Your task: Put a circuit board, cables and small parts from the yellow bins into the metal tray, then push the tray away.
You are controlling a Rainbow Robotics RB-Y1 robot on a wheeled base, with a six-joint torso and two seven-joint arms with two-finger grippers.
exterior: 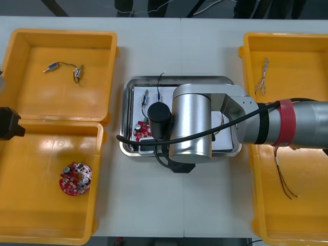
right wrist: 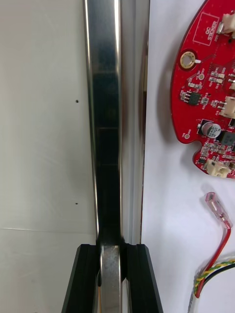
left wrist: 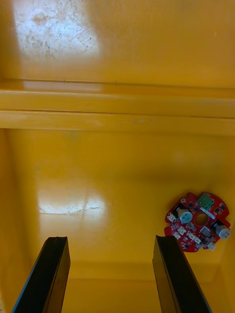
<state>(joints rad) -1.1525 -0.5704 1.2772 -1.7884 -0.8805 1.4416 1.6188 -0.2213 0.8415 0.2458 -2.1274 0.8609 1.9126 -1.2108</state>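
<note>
The metal tray (exterior: 177, 80) sits between the yellow bins, white inside. My right arm (exterior: 205, 123) reaches across it and hides its near side. My right gripper (right wrist: 111, 247) is shut on the tray's shiny rim (right wrist: 105, 122), one finger on each side of it. Inside the tray lie a red circuit board (right wrist: 208, 88) (exterior: 139, 130), a red and yellow cable (right wrist: 220, 230), a black cable (exterior: 160, 84) and small metal parts (exterior: 146, 96). My left gripper (left wrist: 110, 239) hangs open over the near left bin (exterior: 31, 205), apart from a second circuit board (left wrist: 197, 221) (exterior: 75, 179).
The far left bin (exterior: 31, 41) holds a cable with metal ends (exterior: 64, 68). A thin twisted cable (exterior: 262, 77) lies in the far right bin (exterior: 307, 51), and a dark cable (exterior: 284, 179) in the near right bin (exterior: 307, 215). Bare table stretches beyond the tray's far edge.
</note>
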